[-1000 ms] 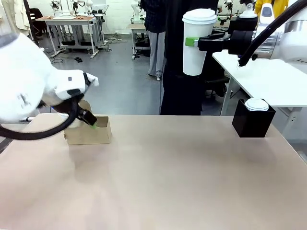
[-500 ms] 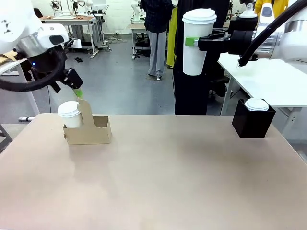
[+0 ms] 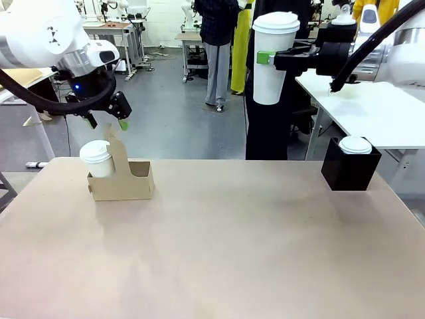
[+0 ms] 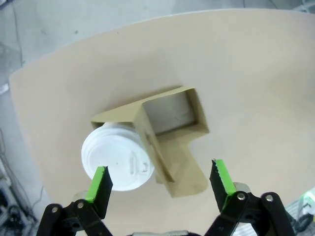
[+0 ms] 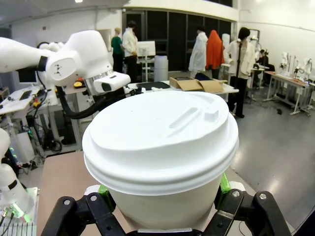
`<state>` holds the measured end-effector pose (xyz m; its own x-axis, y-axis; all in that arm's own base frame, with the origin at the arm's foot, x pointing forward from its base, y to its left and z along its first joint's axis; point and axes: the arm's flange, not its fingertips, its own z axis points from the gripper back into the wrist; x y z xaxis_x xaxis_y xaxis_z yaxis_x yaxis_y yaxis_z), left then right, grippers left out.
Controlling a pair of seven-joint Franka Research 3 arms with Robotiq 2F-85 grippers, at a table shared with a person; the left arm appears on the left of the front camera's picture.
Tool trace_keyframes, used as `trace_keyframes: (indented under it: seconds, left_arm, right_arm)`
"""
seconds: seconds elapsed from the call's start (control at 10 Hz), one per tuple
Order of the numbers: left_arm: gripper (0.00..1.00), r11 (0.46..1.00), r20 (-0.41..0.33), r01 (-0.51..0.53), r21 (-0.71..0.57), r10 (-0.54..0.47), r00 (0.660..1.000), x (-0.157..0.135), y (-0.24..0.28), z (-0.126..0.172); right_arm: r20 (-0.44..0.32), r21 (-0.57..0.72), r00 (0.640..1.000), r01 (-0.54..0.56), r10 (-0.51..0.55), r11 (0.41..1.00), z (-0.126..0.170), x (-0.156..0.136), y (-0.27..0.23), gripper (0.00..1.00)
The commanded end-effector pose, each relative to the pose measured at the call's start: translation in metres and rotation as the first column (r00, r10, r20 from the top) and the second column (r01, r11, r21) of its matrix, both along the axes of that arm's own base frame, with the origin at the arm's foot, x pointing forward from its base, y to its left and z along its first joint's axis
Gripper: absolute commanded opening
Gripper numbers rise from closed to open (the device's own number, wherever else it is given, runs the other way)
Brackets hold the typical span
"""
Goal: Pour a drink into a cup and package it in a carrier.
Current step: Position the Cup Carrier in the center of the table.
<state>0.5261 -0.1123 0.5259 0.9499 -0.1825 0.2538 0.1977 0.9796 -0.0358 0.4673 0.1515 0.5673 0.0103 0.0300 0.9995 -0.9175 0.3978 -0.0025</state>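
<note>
While right jaws clamp lidded cup point(image 3: 271, 63) aloft, left jaws gape above carrier point(image 3: 126, 185).

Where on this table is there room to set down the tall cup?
Bare: the near half of the table, and the far strip between the carrier and the black box. The carrier's slot beside the small lidded cup is empty. Crowded: far left, where the open left gripper hangs over the carrier.

- Tan table point(image 3: 232, 252): matte top, spans the foreground.
- Black box point(image 3: 350, 171): at 2 o'clock on the table, near the far edge.
- White domed lid point(image 3: 356, 144): seated in the black box top.
- White bench point(image 3: 372, 113): beyond the table, 2 o'clock.
</note>
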Motion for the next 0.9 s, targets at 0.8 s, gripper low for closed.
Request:
trace_keyframes:
  seconds: [0.8]
  left_arm:
    - [1.00, 0.996, -0.022, -0.089, -0.001, 0.089, 0.996, 0.021, -0.009, -0.008]
  right_arm:
    - [0.013, 0.002, 1.000, 0.004, -0.004, 1.000, 0.005, 0.000, 0.001, 0.87]
